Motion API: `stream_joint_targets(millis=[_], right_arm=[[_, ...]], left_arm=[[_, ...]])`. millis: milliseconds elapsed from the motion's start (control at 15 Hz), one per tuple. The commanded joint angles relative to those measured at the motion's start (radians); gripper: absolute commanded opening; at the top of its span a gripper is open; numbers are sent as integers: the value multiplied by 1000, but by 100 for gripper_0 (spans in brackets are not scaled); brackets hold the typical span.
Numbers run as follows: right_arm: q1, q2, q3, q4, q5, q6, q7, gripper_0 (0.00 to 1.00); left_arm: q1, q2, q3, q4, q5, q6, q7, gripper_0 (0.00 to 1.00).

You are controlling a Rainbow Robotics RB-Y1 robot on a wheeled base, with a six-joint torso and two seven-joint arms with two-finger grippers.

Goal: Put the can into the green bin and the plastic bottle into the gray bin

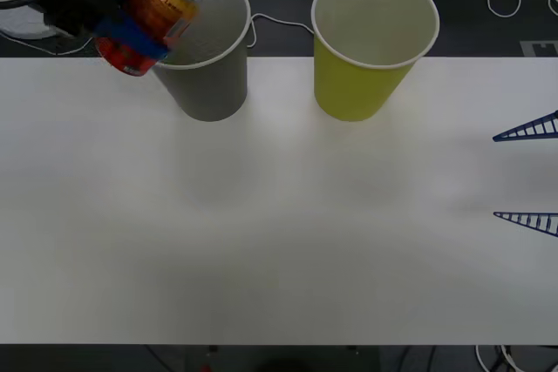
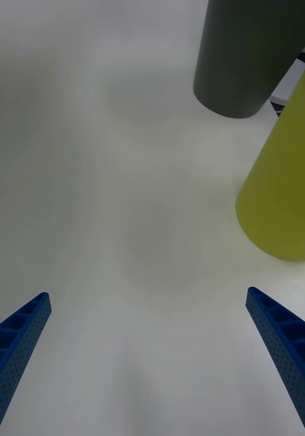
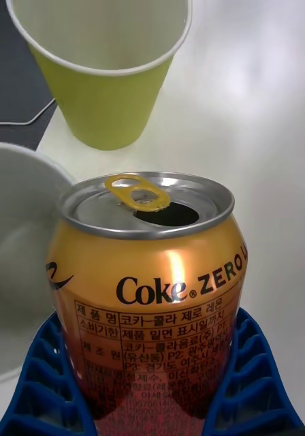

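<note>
Because the can (image 1: pixel 155 13) must go into the green bin (image 1: pixel 366 50), the left gripper (image 1: pixel 131 37) holds it clamped between its blue fingers (image 3: pixel 43 381), raised and tilted beside the rim of the gray bin (image 1: pixel 207 50), which is the wrong one for it. I judge it must travel further toward the green bin. Both bins stand upright on the table (image 1: pixel 279 233) and look empty inside. The right gripper (image 1: pixel 527 176) waits at the table's right edge, fingers apart.

The opened orange-red can (image 1: pixel 155 16) hangs tilted over the gray bin (image 1: pixel 209 84)'s left rim. Both bins stand upright at the far side, the green bin (image 1: pixel 362 84) to the right.
</note>
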Motion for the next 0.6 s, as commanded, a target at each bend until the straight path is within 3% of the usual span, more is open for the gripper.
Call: stream_joint_targets(millis=[67,467,600], right_arm=[[0,0,0,0,0,0,0,100],[0,0,0,0,0,0,0,100],[0,0,0,0,0,0,0,100]], left_arm=[[-149,-48,-119,89,-10,0,23,0],[-465,-237,-358,305,-59,4,191,0],[-537,-312,-418,382,-79,51,227,0]])
